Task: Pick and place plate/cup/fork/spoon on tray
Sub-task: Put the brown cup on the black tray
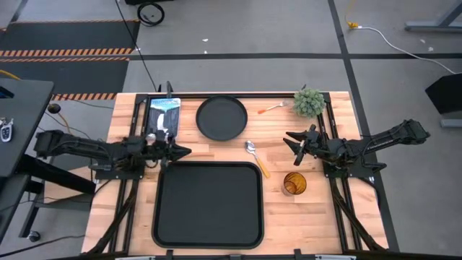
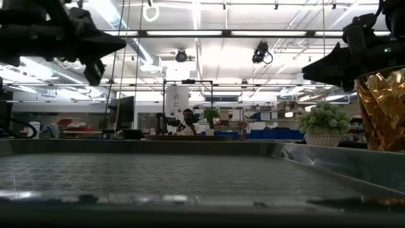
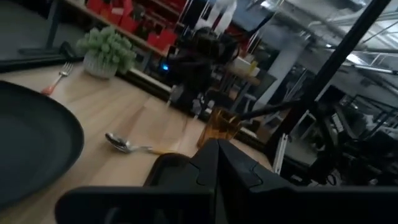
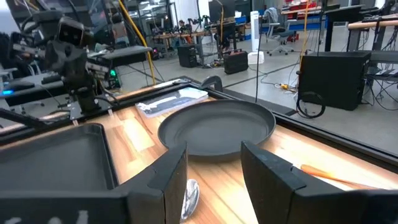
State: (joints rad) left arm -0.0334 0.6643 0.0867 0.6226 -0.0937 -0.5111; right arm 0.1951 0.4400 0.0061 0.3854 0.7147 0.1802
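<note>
One round matte plate, rectangular tray, amber cup

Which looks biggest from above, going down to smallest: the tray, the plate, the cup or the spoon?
1. tray
2. plate
3. cup and spoon: too close to rank; the spoon is longer, the cup wider.

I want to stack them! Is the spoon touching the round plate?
Apart. The high view shows bare wood between the spoon and the plate.
</note>
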